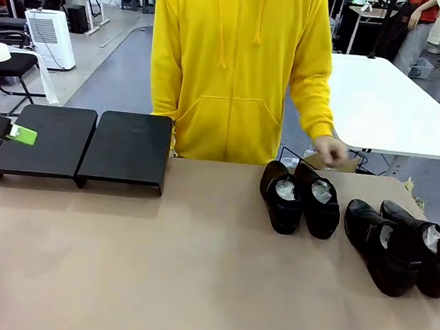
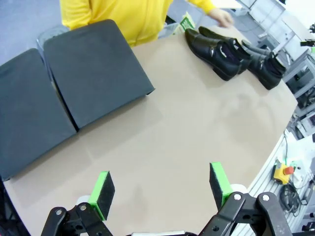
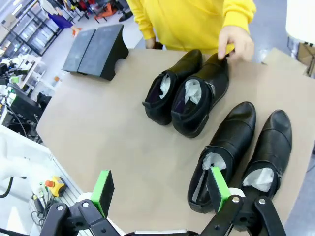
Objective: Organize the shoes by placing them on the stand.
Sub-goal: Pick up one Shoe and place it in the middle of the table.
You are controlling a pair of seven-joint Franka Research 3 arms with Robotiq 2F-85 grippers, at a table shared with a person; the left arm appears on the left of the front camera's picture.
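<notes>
Four black ankle-high shoes [image 1: 284,206] with white paper stuffing stand in two pairs on right side of tan-covered table [image 1: 155,276], well apart from low black matte stand [image 1: 128,147] at far left. Person's hand [image 1: 330,151] touches far end of one shoe. Left gripper [image 2: 160,179] spread wide over table, pinching nothing; right gripper [image 3: 160,182] likewise spread above nearer pair.

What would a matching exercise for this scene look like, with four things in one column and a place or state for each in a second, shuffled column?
Things
1. stand
2. person's hand
3. left gripper
4. right-hand pair of shoes

Places or states
A. at the far end of the middle pair of shoes
B. open, holding nothing
C. far left, no shoe on it yet
D. side by side, white paper inside

Pairs: 1-C, 2-A, 3-B, 4-D
</notes>
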